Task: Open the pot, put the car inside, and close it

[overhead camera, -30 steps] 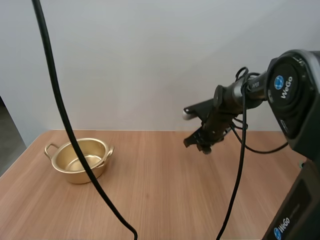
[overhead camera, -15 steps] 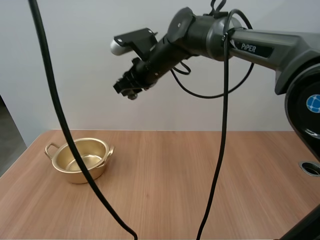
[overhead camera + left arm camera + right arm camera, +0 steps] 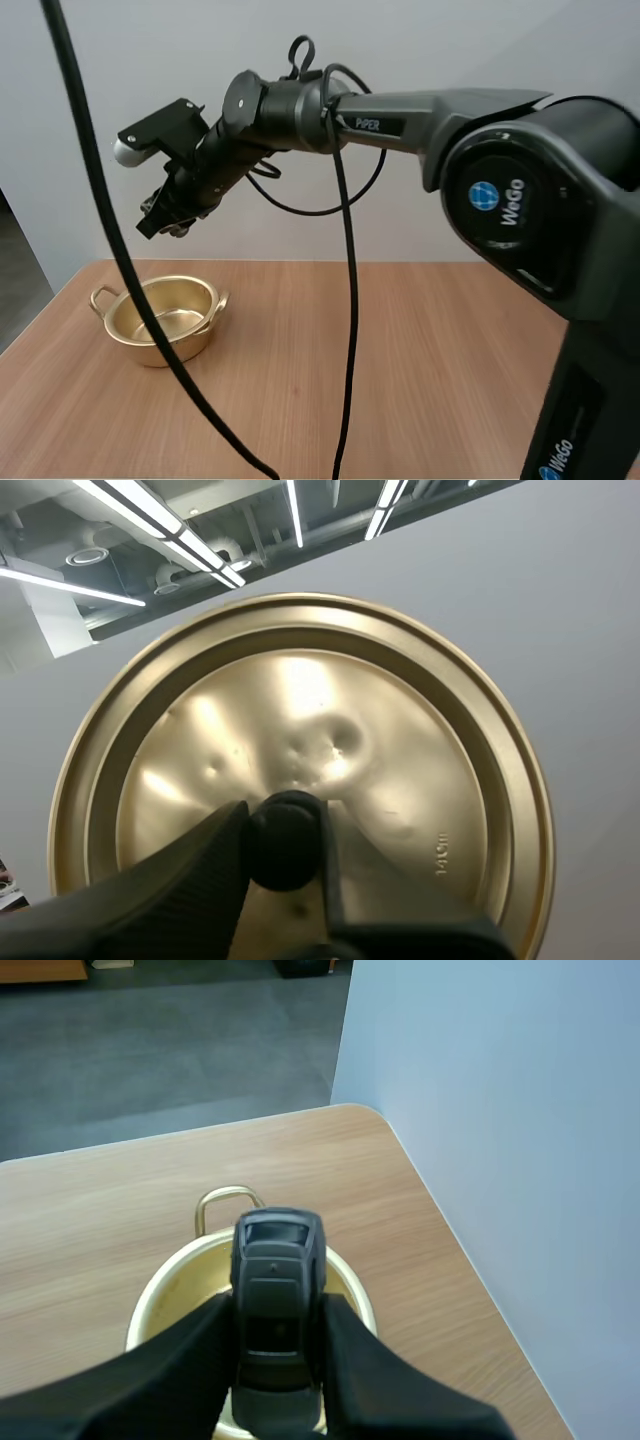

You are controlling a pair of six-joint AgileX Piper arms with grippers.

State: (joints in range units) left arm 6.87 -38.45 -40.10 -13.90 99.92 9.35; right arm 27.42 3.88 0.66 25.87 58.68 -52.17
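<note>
The golden pot point(image 3: 160, 318) stands open on the wooden table at the left, with nothing inside that I can see. My right gripper point(image 3: 162, 218) hangs in the air above it, shut on a small dark toy car point(image 3: 277, 1305); in the right wrist view the car sits directly over the pot's mouth point(image 3: 165, 1295). My left gripper point(image 3: 285, 842) is shut on the black knob point(image 3: 286, 838) of the golden lid point(image 3: 420, 770), which is held up with its top facing the camera.
The wooden table point(image 3: 400, 360) stretches wide to the right of the pot. Its left corner and edge lie just beyond the pot point(image 3: 360, 1115), with grey floor below. A white wall backs the table.
My right arm has swung from the right side of the table up and leftward, carrying the car until it is above the pot. The pot has stayed put.
</note>
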